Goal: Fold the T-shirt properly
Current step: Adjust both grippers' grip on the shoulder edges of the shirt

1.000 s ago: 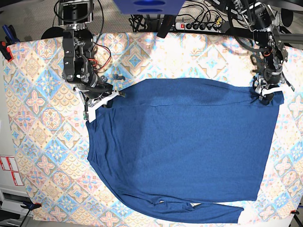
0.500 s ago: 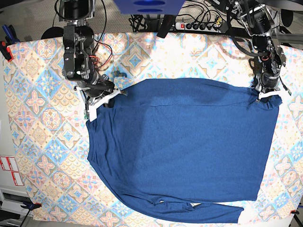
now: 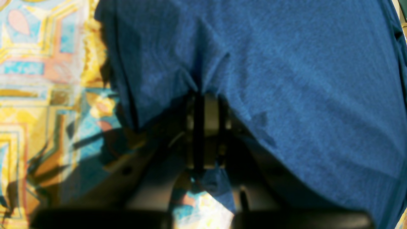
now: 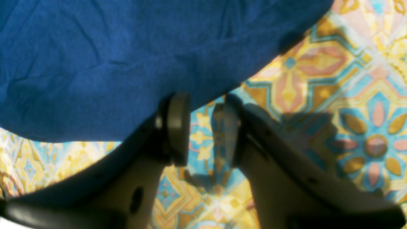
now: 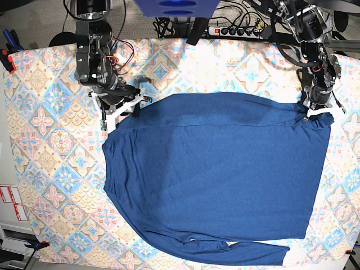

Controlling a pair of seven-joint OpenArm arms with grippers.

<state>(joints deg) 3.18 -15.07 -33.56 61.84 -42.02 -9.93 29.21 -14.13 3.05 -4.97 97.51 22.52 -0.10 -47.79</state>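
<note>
Base view, soft knit shirt (image 5: 219, 174), flat

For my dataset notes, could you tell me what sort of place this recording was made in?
Probably a robotics lab bench: two table-mounted arms work a plain navy-blue knit shirt on a pastel tile-patterned tablecloth, with a power strip and loose cables behind.

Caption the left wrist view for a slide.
Left gripper pinching a fold of the blue shirt above the patterned tablecloth.
</note>
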